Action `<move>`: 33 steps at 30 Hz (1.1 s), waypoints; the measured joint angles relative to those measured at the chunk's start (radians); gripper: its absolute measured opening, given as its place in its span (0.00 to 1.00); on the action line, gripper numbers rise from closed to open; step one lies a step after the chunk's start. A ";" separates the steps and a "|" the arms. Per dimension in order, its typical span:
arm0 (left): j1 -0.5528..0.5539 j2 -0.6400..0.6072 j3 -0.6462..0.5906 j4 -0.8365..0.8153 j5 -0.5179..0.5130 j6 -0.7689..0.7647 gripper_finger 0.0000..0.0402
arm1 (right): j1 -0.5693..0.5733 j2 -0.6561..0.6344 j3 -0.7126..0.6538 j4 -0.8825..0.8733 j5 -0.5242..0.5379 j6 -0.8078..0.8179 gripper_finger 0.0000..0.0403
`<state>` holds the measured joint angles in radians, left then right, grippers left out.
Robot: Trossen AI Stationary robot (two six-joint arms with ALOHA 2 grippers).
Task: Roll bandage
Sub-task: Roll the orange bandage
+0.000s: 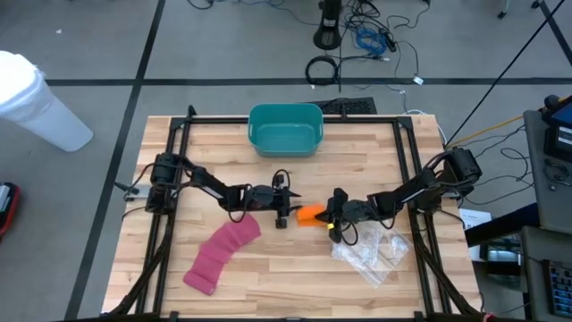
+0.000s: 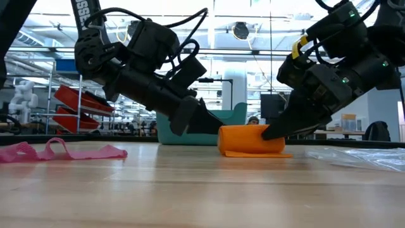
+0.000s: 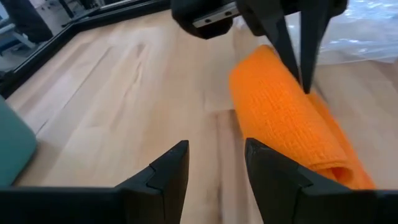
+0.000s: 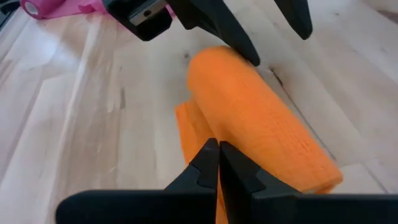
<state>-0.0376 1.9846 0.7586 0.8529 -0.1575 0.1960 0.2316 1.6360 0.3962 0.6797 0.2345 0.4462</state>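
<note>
Mid-table, the closed right pincer (image 4: 217, 163) pins the orange roll (image 1: 310, 215); the left pincer (image 3: 214, 168), half-open and empty, could nudge it loose.

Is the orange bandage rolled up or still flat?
Mostly rolled up. The orange bandage is a fat roll on the table, with just a short flat tail sticking out underneath.

- Orange roll (image 4: 261, 130): near end hidden behind right gripper (image 4: 217, 163) fingers.
- Teal bin (image 2: 231, 120) partly hidden behind the roll and left arm in the low view.
- Plastic bag (image 3: 373, 25) beyond the roll blurred, cut off.
</note>
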 joint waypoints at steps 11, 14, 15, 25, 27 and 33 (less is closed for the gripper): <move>-0.024 0.000 0.000 -0.001 0.000 0.025 0.41 | 0.055 -0.012 0.046 0.034 0.000 -0.006 0.00; -0.024 0.000 0.000 0.001 0.009 0.023 0.41 | 0.042 -0.023 0.098 -0.004 0.016 -0.094 0.00; -0.024 0.000 0.001 0.000 0.016 0.022 0.41 | 0.030 -0.023 0.114 -0.036 0.040 -0.116 0.00; -0.050 0.000 0.018 -0.002 0.034 0.029 0.41 | -0.049 -0.022 0.157 -0.213 0.047 -0.144 0.00; -0.051 0.000 0.018 -0.002 0.034 0.029 0.41 | -0.037 -0.022 0.157 -0.235 0.045 -0.129 0.00; -0.063 0.000 0.019 0.001 0.049 0.027 0.41 | 0.005 -0.022 0.158 -0.273 0.054 -0.082 0.00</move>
<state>-0.1004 1.9846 0.7778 0.8539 -0.1085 0.2230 0.2364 1.6135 0.5544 0.4069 0.2882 0.3646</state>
